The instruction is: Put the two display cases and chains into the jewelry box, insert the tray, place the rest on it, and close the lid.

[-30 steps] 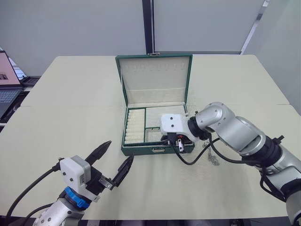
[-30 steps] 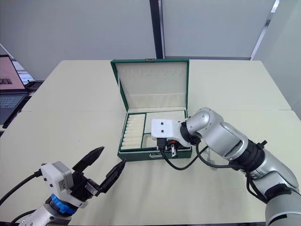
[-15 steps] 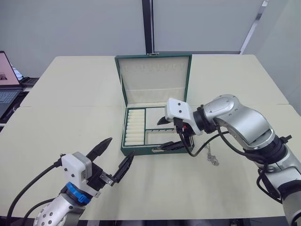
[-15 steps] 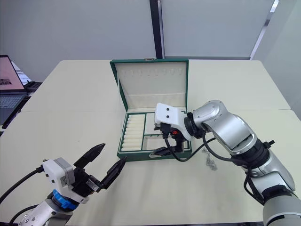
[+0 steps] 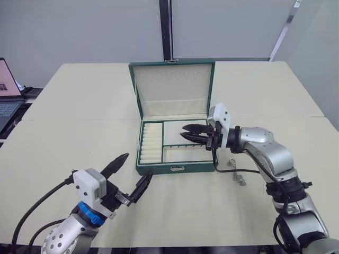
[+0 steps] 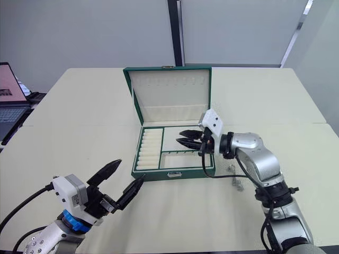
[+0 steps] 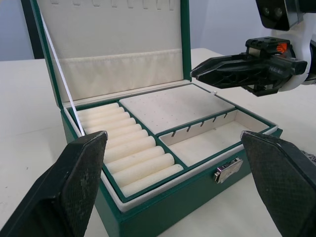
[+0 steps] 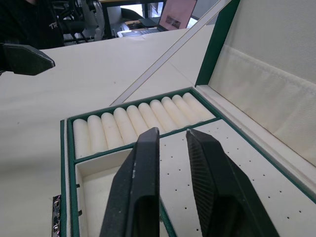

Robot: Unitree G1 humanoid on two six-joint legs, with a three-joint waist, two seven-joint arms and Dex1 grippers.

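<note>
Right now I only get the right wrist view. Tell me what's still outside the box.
Observer: A chain lies on the table, just right of the box.
Operator: Report the left claw.
Observer: The left claw is open and empty, hovering over the table in front of the box's left corner.
Operator: Check the lid.
Observer: The lid stands open and upright.

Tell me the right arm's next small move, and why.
Probably swing the right gripper back off the tray and down toward the chain on the table beside the box. The gripper holds nothing, the tray is seated, and its flat compartments look empty, so the chain is likely what remains to place.
</note>
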